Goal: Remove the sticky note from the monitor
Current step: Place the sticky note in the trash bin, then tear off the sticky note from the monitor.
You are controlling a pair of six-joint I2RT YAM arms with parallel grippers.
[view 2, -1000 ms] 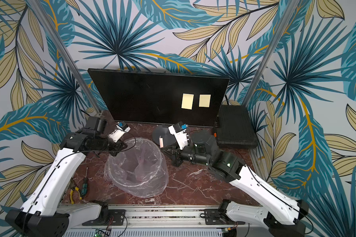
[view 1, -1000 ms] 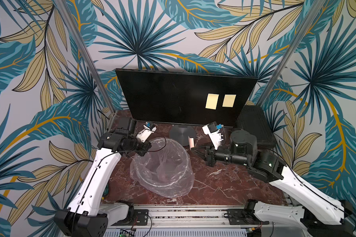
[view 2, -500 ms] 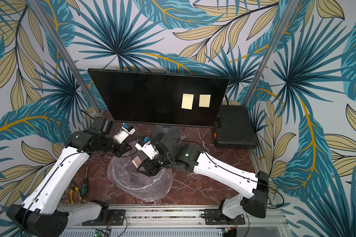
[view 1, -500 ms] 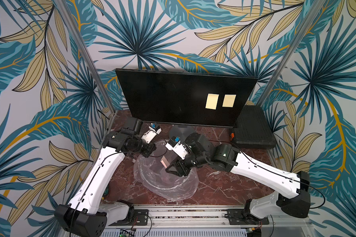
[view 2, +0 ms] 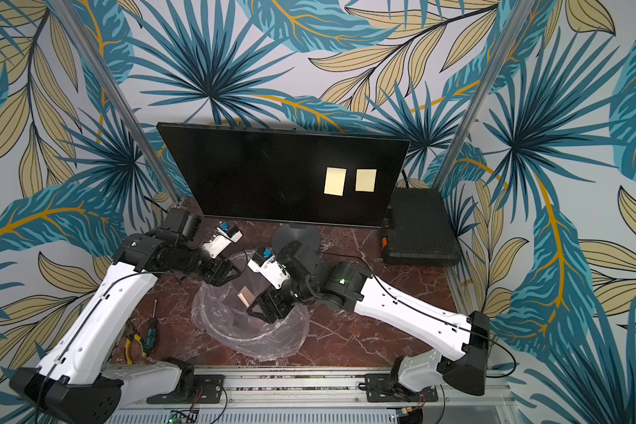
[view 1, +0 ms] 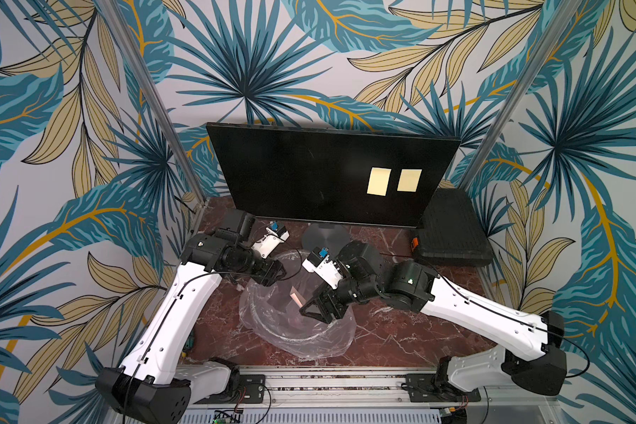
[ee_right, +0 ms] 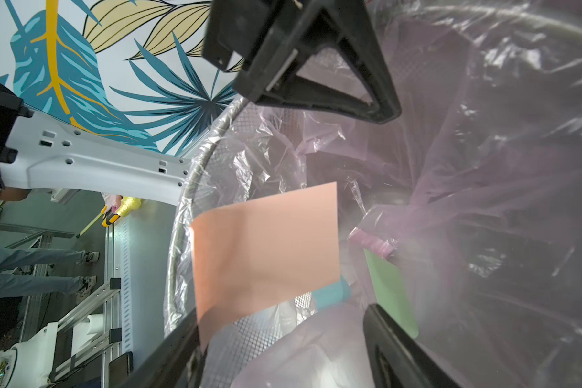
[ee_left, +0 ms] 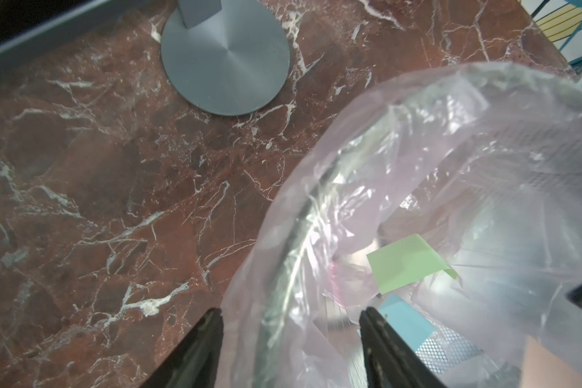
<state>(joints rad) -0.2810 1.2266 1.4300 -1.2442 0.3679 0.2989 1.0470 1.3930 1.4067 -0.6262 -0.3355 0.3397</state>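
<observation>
bin (view 1: pixel 298 341) blocks mid-table, case (view 1: pixel 452 235) fills corner, marble (ee_left: pixel 115 184) beside stand (ee_left: pixel 225 57) free

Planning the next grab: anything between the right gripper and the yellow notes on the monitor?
Nothing visible. The right gripper, open over the lined bin, has clear space to the yellow notes on the monitor.

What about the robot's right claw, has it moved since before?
Yes. The right gripper swung away from the black case, toward the near edge, over the bagged bin.

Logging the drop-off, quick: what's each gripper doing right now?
Left gripper: open, holding nothing, over the bag edge.
Right gripper: open; the salmon sticky note seems to cling to one finger, unclamped.
</observation>
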